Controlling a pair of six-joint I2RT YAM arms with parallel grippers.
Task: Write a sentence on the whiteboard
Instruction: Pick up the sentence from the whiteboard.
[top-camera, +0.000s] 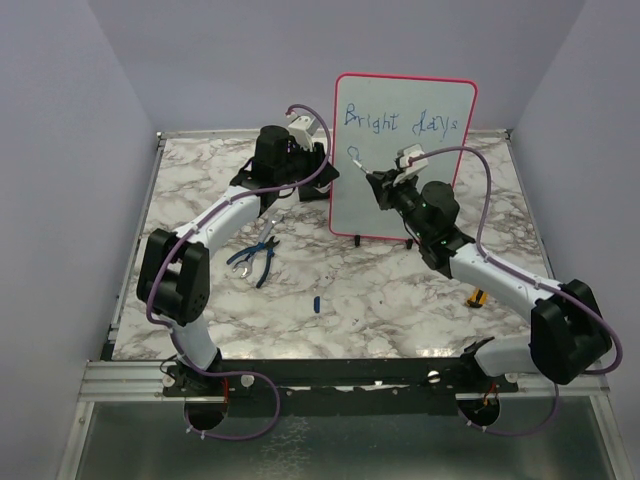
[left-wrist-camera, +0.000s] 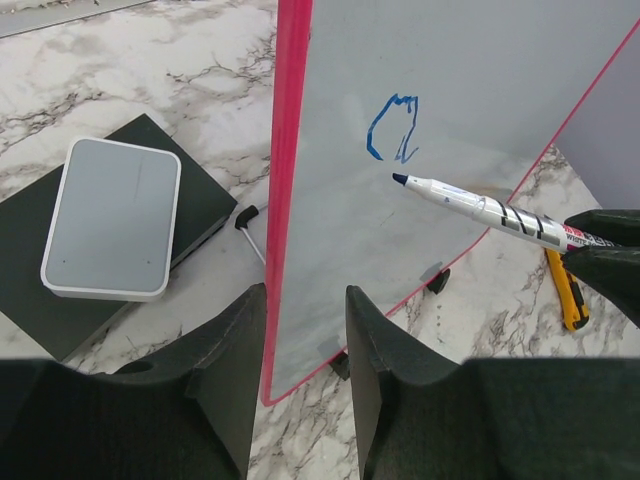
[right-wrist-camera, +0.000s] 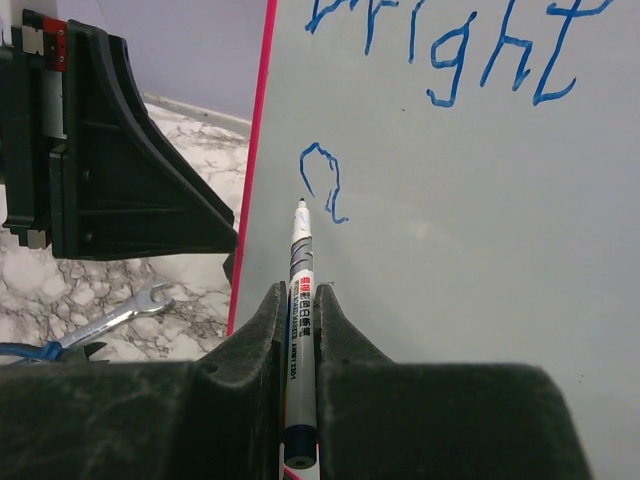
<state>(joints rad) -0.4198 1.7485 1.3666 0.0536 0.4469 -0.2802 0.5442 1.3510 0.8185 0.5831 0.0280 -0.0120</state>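
The whiteboard (top-camera: 405, 170) stands upright at the back middle, red-pink frame, black feet. Blue words "Bright days" (top-camera: 405, 121) run along its top; one small blue loop (top-camera: 353, 153) sits below at the left. My right gripper (top-camera: 385, 185) is shut on a white marker (right-wrist-camera: 300, 290). Its blue tip (right-wrist-camera: 299, 205) is just under the loop (right-wrist-camera: 322, 180), at the board's surface. My left gripper (left-wrist-camera: 305, 330) straddles the board's left red edge (left-wrist-camera: 285, 180) and is closing on it. The marker (left-wrist-camera: 480, 210) and loop (left-wrist-camera: 392, 128) also show in the left wrist view.
A black block with a grey-white top (left-wrist-camera: 112, 220) lies behind the board's left edge. Blue-handled pliers (top-camera: 255, 260) and a wrench (top-camera: 264, 238) lie front left of the board. A blue cap (top-camera: 316, 302) lies mid-table. A yellow utility knife (top-camera: 478, 297) lies under the right arm.
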